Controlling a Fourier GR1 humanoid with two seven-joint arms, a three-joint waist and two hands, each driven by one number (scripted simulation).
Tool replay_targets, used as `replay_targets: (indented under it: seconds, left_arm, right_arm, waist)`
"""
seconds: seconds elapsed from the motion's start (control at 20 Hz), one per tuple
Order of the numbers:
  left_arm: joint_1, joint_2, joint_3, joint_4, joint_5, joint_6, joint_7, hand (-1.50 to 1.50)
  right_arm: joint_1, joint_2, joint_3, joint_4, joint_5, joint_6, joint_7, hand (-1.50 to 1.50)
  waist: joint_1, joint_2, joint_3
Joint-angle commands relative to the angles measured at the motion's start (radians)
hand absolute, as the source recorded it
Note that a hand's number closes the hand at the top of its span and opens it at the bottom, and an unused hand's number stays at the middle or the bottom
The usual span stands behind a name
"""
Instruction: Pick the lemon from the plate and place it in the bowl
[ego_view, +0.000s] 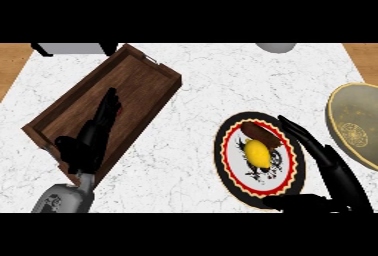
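Observation:
A yellow lemon (258, 153) lies on a white plate (235, 170) with a red and black rim, next to a brown oblong item (260, 133). A yellowish-green bowl (353, 120) sits at the right edge, partly cut off. My right hand (331, 167) is open beside the plate's right rim, fingers straight and pointing up-left, thumb (291, 202) stretched along the plate's lower edge. It is close to the lemon but apart from it. My left hand (92, 137) rests open over the wooden tray, fingers straight.
A dark wooden tray (144, 75) lies diagonally at the left on the white marble counter (184, 165). A grey round object (277, 47) shows at the top edge and a white appliance (70, 48) at the top left.

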Motion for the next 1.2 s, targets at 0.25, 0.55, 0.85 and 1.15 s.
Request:
replay_targets:
  seconds: [0.25,0.55,0.85,1.15]
  left_arm:
    - [-0.033,-0.041,0.024,0.081,-0.023,-0.025,-0.047,0.00]
    - [-0.005,-0.023,0.023,-0.012,-0.034,-0.028,0.017,0.00]
    - [0.017,-0.026,0.059,-0.007,-0.023,-0.066,-0.005,0.00]
    - [0.035,-0.076,0.058,-0.027,-0.080,-0.074,0.018,0.00]
  right_arm:
    - [-0.118,-0.061,-0.011,-0.117,0.045,0.133,0.441,-1.50]
    - [-0.156,-0.093,0.032,-0.164,0.076,0.241,0.697,-1.50]
    - [-0.170,-0.040,0.073,0.035,0.153,0.308,0.627,-1.50]
    - [-0.143,-0.005,-0.035,0.079,0.146,0.417,0.519,-1.50]
  waist:
    - [0.005,0.004,0.000]
    - [0.008,0.001,0.000]
    - [0.008,0.003,0.001]
    - [0.007,0.003,0.001]
